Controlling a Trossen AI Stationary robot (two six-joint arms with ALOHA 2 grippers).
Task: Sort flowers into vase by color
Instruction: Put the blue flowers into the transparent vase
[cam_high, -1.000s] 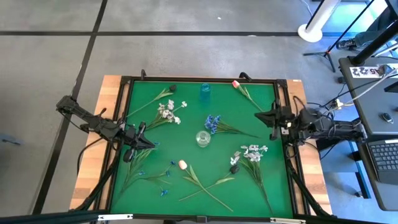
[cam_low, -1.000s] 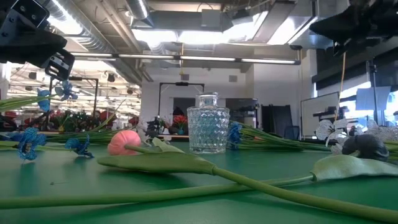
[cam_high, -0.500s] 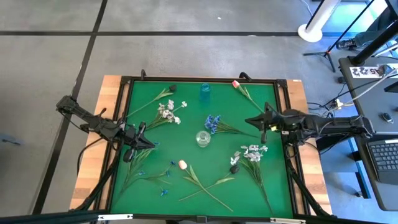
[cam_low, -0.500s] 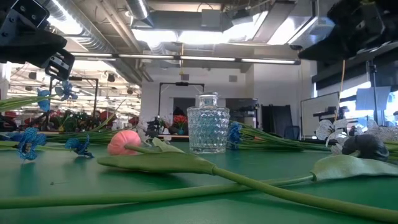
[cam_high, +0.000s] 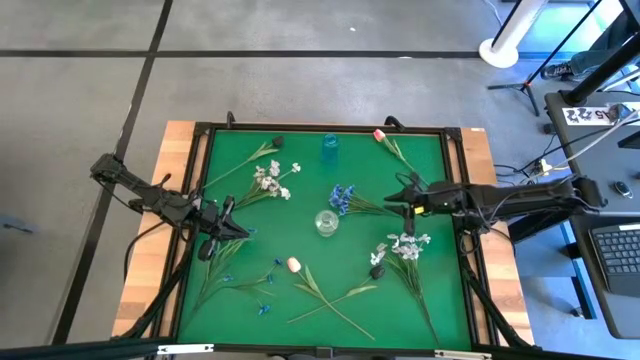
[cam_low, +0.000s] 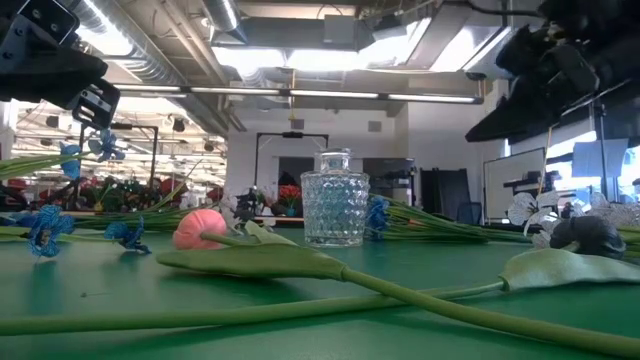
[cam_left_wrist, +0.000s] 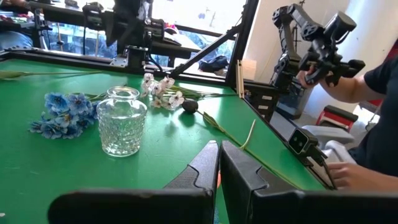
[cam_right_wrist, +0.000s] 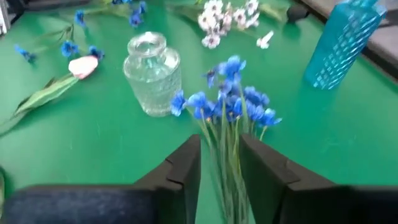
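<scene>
Honestly, nothing is sorted yet: every flower lies loose on the green mat (cam_high: 300, 230), the clear vase (cam_high: 326, 222) and the blue vase (cam_high: 330, 146) stand empty, and my right gripper (cam_right_wrist: 219, 163), jaws parted and holding nothing, comes down toward the blue spray (cam_right_wrist: 231, 106) stems beside the clear vase, while my left gripper (cam_left_wrist: 219, 163) waits pinched shut at the mat's left side.

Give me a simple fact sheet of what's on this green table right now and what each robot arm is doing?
Surface: green mat in a black frame
Clear vase: clear glass vase near the middle, empty
Blue vase: blue vase at the far edge
Blue flowers: blue spray lying beside the clear glass vase
White flowers: two white sprays
Pink buds: one pink tulip at the near side, another pink tulip at the far edge
Right gripper: right gripper open, above the blue spray's stems
Left gripper: left gripper shut, waiting at the left side
</scene>
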